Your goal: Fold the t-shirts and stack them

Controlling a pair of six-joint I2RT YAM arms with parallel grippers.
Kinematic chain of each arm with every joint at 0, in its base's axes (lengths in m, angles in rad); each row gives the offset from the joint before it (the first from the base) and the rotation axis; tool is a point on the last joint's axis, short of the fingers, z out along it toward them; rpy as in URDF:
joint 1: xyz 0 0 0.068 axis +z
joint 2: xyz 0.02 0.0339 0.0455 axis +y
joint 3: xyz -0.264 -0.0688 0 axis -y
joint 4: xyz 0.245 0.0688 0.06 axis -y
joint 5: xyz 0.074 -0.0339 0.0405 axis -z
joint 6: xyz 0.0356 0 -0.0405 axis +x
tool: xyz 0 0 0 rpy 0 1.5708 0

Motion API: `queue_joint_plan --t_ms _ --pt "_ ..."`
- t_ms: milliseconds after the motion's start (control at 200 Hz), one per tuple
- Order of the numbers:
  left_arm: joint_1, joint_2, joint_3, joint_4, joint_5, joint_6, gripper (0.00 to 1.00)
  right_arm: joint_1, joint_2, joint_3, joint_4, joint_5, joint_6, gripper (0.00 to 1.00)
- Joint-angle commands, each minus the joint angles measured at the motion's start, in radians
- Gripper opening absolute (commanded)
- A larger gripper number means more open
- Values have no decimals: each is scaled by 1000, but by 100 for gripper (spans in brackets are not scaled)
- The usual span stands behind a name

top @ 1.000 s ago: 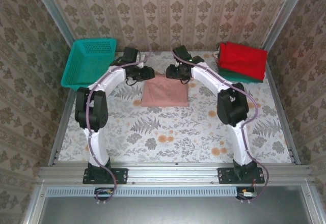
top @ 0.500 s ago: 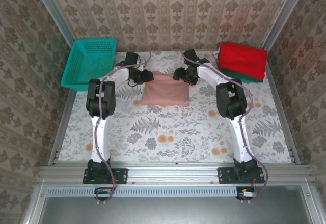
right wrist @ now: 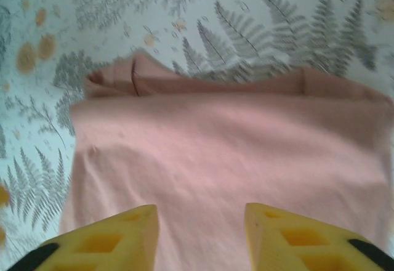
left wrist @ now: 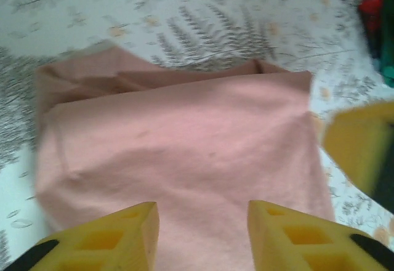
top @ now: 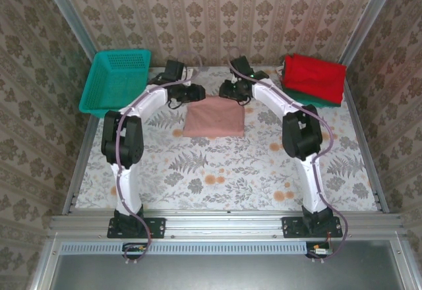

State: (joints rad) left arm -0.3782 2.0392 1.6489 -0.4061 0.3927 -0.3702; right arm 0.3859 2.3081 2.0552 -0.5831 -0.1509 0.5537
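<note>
Folded pink tee lies flat on the table. My left gripper and right gripper hover at its far edge, both spread, nothing pinched. Red tee sits on green tee, far-right of it. Teal basket is far-left.

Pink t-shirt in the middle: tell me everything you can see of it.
The pink t-shirt is soft, dusty-pink cloth, folded into a rough rectangle and lying flat on the fern-patterned table. Tucked layers peek out along the edge by the grippers, and no print shows. The left gripper and right gripper sit at its far corners, jaws apart. They do not touch it.
</note>
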Motion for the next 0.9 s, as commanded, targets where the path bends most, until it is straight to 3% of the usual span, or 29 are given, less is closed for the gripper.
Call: queue_joint_plan --t_ms 0,310,485,715,895 --pt "-22 -14 -113 41 1 -19 42 -35 155 152 -95 3 17 40" --pt "21 -56 -418 171 21 -22 40 -112 228 187 -122 -2 45 50" --pt "15 -103 -474 189 46 -24 40 -143 154 198 -203 38 -22 64" --pt "-4 -160 -383 116 42 -15 44 -3 -173 -264 25 32 -29 63" --pt "0 -79 -256 53 41 5 45 121 -244 -443 158 38 28 58"
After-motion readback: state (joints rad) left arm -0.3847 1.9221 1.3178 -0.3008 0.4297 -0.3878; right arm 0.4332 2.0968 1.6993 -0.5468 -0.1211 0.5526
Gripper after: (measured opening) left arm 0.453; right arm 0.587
